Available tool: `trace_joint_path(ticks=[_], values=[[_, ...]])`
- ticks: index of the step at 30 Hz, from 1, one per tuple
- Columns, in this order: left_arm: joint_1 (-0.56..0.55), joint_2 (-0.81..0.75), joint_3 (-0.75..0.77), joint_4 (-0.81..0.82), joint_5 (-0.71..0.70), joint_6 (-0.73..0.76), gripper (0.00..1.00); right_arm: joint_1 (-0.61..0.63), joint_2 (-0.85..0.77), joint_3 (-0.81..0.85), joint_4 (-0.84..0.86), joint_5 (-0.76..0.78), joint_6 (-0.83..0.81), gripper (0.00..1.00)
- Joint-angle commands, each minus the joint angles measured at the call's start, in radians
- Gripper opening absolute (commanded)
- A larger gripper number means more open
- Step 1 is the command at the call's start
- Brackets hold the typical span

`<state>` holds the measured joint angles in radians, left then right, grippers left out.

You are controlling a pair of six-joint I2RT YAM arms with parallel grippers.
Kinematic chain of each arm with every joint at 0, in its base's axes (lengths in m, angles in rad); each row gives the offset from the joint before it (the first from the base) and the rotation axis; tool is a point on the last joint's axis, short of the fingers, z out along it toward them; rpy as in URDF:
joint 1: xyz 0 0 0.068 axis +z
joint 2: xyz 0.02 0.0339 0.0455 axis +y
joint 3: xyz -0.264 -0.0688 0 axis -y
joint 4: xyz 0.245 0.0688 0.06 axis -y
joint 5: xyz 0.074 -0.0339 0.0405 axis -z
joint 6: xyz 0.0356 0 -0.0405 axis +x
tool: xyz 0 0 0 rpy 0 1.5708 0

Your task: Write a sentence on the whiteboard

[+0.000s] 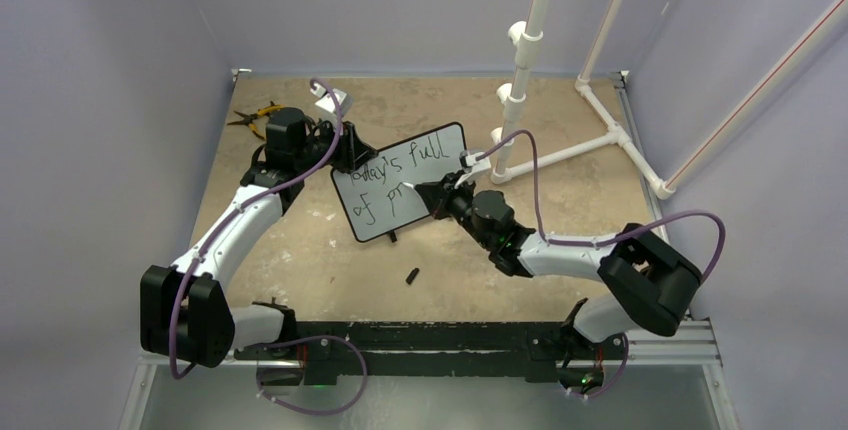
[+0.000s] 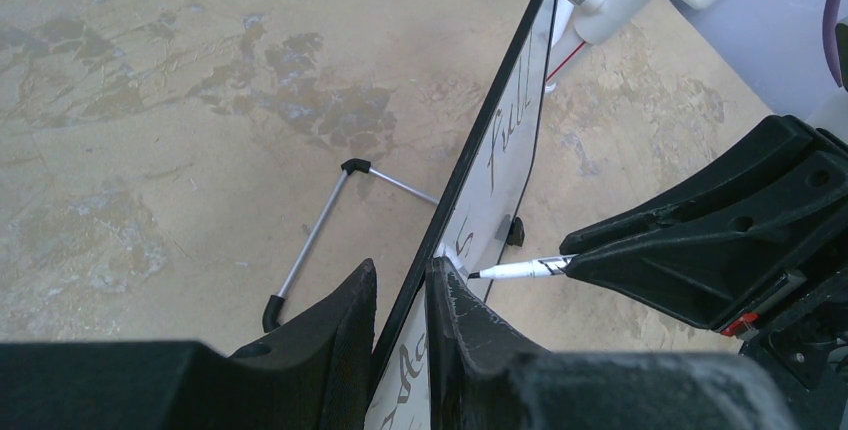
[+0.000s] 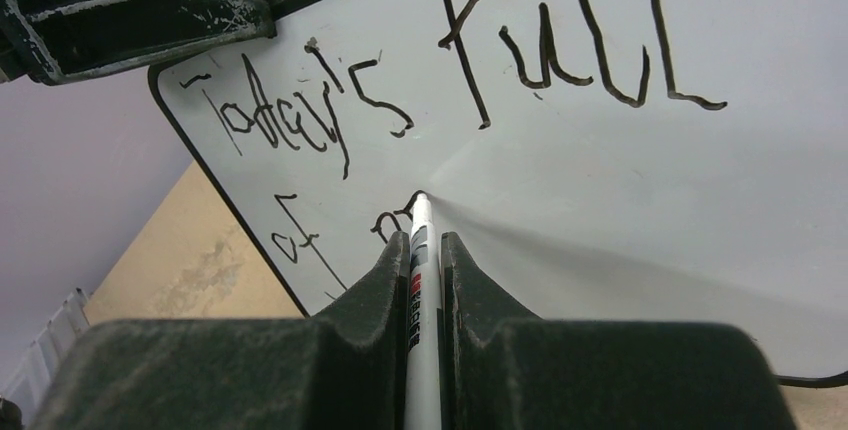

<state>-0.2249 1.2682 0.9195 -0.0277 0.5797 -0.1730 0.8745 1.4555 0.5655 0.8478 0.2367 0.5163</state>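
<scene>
walls (image 1: 100,100) pale lilac | tabletop (image 1: 300,260) mottled tan | white pipe frame (image 1: 520,70) far right, perhaps PVC

From above we lose the start of the sentence (image 1: 405,162) under the left gripper (image 1: 348,157), and the right gripper (image 1: 428,194) blocks the second line past "of pr". On the right wrist the whiteboard (image 3: 640,200) runs off the top and right edges (the marker (image 3: 423,280) exits the bottom). Up top again, that small dark thing (image 1: 412,276) is too tiny for us to name.
</scene>
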Motion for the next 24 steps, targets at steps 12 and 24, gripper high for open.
trace_joint_path(ticks=[12, 24], values=[[-0.012, 0.021, -0.02, -0.044, -0.01, -0.017, 0.22, -0.011, -0.075, -0.066, 0.056, -0.002, -0.014, 0.0], [-0.013, 0.022, -0.019, -0.044, -0.01, -0.016, 0.22, -0.03, -0.017, -0.038, 0.054, -0.028, -0.004, 0.0]])
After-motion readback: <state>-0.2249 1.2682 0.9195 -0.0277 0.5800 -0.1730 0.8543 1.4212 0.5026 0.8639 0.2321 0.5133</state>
